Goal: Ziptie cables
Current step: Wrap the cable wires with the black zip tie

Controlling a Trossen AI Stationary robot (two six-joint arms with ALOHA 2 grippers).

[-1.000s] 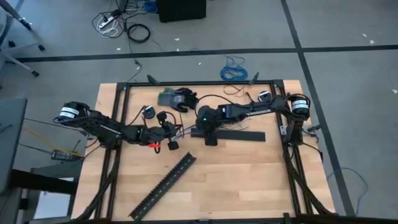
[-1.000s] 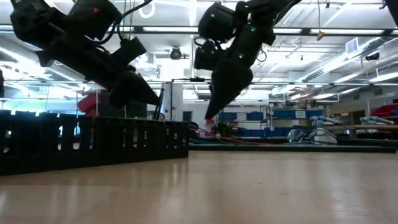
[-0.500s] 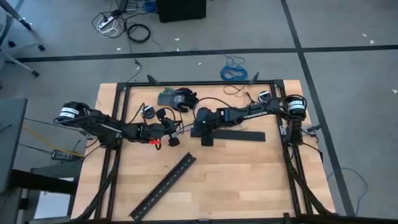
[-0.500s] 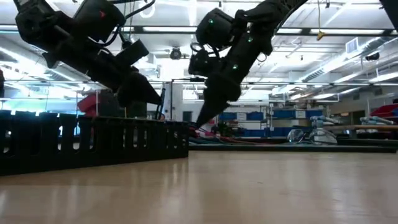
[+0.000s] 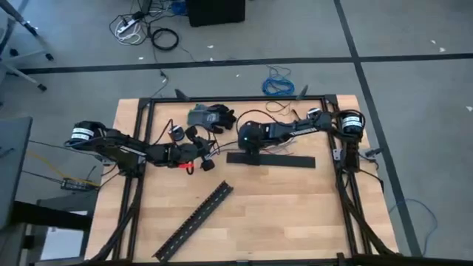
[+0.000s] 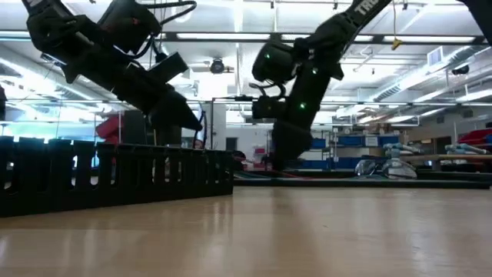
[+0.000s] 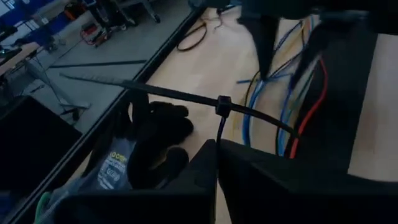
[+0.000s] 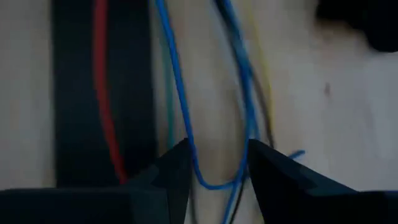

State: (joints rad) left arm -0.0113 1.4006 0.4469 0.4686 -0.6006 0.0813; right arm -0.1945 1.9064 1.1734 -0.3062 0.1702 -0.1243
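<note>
The cables (image 7: 283, 102), thin blue, red and yellow wires, lie on the table and partly over the end of a flat black strip (image 5: 273, 159). In the right wrist view the same cables (image 8: 177, 93) run between the fingers of my right gripper (image 8: 217, 168), which is open and points down over them at mid-table. My left gripper (image 5: 203, 161) is to their left, shut on a black zip tie (image 7: 221, 106). The tie's thin tail stretches out across the left wrist view. My left gripper pinches the zip tie's strap (image 7: 219, 134) just below its head between its two shut fingers. The head and the long tail stand out beyond the fingertips, lifted clear of the table. The fingers slant down from the table's left.
A pair of dark and grey gloves (image 5: 211, 116) lies at the far side. A long slotted black strip (image 5: 196, 218) lies aslant on the near left. A blue coiled cable (image 5: 279, 85) lies on the floor beyond the table's far edge.
My right gripper has gone down onto the cables and a little toward the far edge, turning to point more steeply down. My left gripper has shifted slightly toward the far edge with the zip tie.
</note>
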